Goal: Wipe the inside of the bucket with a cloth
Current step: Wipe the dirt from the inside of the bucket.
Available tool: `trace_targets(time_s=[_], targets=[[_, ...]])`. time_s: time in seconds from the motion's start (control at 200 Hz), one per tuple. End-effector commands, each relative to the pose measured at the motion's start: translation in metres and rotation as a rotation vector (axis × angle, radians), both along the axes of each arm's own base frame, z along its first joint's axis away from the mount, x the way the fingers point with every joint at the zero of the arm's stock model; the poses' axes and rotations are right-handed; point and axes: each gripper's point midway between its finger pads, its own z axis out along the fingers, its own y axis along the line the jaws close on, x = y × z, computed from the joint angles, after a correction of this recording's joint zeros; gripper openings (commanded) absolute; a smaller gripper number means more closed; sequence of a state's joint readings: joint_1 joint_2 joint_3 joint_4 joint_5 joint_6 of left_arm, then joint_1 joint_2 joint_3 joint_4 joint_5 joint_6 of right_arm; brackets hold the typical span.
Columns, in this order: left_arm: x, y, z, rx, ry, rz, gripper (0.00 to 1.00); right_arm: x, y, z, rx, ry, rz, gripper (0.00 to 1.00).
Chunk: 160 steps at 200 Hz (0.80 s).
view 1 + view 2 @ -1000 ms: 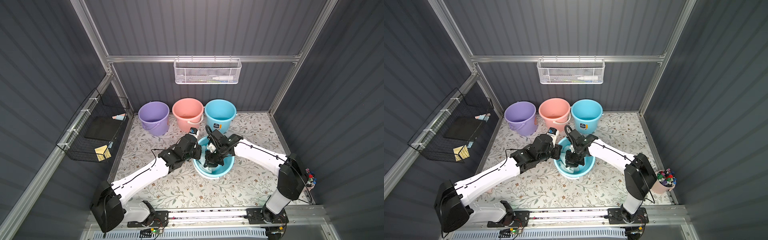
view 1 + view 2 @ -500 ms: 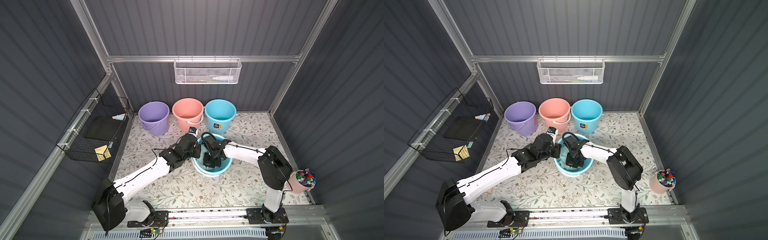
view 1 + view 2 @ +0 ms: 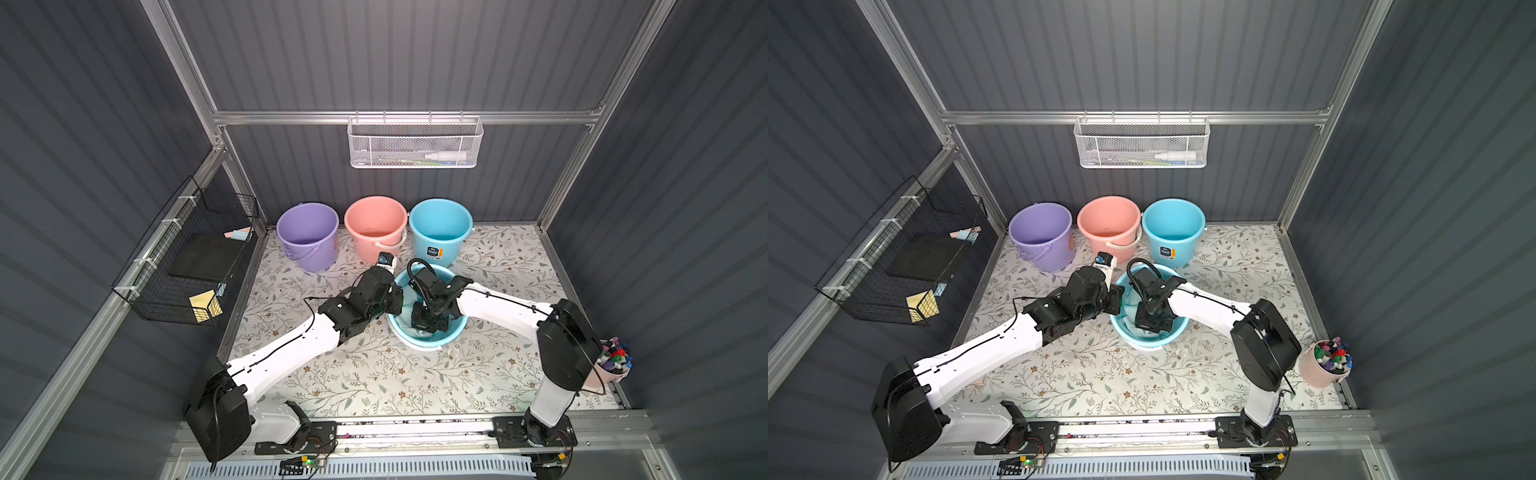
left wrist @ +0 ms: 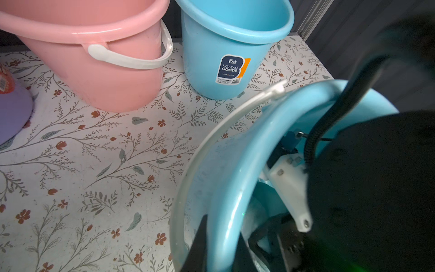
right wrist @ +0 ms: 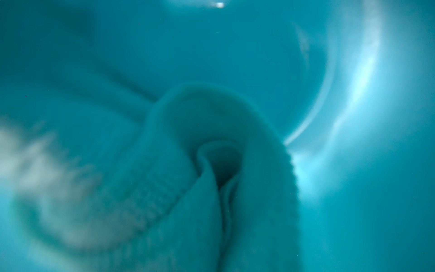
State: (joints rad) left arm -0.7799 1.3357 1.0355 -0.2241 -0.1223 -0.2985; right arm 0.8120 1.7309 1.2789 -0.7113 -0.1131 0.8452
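Tabletop (image 3: 374, 374) with bucket (image 3: 440, 337), three other buckets (image 3: 376, 232)

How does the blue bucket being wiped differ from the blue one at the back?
The front bucket holds the cloth and right gripper; the back bucket looks empty. The left gripper clamps the front bucket's rim; the back bucket is untouched and shows a sticker. Both are light blue.

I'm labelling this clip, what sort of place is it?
Probably a staged utility closet in a robot test booth: plastic buckets along the back wall, a white wire basket hung above, arms on a rail.
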Motion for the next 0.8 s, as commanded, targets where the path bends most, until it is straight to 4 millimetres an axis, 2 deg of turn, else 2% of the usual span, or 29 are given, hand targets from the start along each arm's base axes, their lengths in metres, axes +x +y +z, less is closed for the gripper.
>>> trace_targets(time_s=[0.0, 0.155, 0.345, 0.435, 0.56, 0.715, 0.795], targets=[[-0.008, -0.013, 0.009, -0.026, 0.002, -0.061, 0.0, -0.013, -0.002, 0.024, 0.047, 0.03, 0.014, 0.0], [-0.008, -0.015, 0.007, -0.025, 0.006, -0.063, 0.0, -0.018, 0.01, 0.059, 0.187, 0.009, 0.003, 0.0], [-0.006, -0.018, 0.007, -0.031, 0.008, -0.064, 0.0, -0.015, 0.042, 0.096, 0.415, 0.03, -0.06, 0.0], [-0.006, -0.018, 0.008, -0.035, 0.009, -0.065, 0.0, -0.005, 0.059, 0.11, 0.553, 0.028, -0.123, 0.0], [-0.006, -0.02, 0.01, -0.041, 0.004, -0.07, 0.0, 0.007, 0.075, 0.114, 0.684, 0.043, -0.219, 0.0], [-0.007, -0.022, 0.01, -0.044, 0.009, -0.08, 0.0, 0.022, 0.084, 0.106, 0.731, 0.071, -0.328, 0.0], [-0.008, -0.021, 0.01, -0.042, 0.009, -0.081, 0.0, 0.032, 0.082, 0.1, 0.738, 0.048, -0.399, 0.0]])
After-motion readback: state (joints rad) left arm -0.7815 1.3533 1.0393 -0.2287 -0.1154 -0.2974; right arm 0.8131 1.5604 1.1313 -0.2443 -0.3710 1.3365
